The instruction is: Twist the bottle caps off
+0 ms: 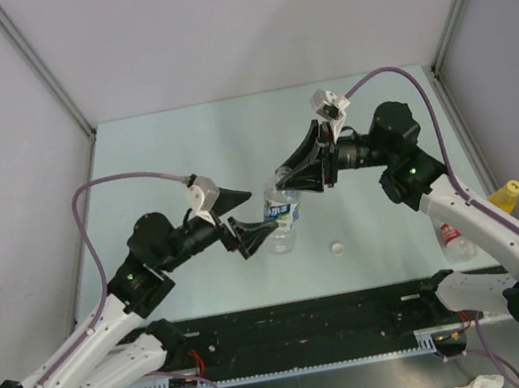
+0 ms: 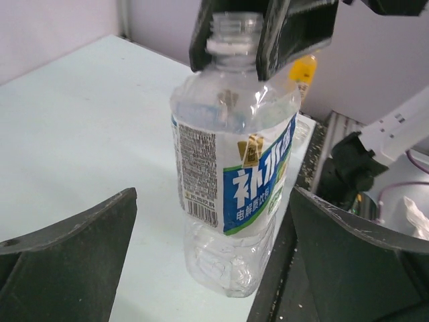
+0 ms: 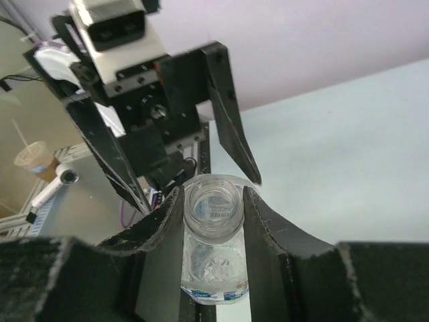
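Top external: right gripper was clamped on the uncapped neck of the blue-green-label bottle. Left gripper stood wide open around the body, not touching; white cap lay near.

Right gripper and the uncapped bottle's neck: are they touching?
Touching. The right wrist view shows the right gripper closed on the neck of the bottle, with both fingers pressed against it and no gap visible.

Pale table, and above mid-table the right gripper holds the uncapped blue-green-label bottle, a white cap lying near it, the red-label bottle over by the right edge.
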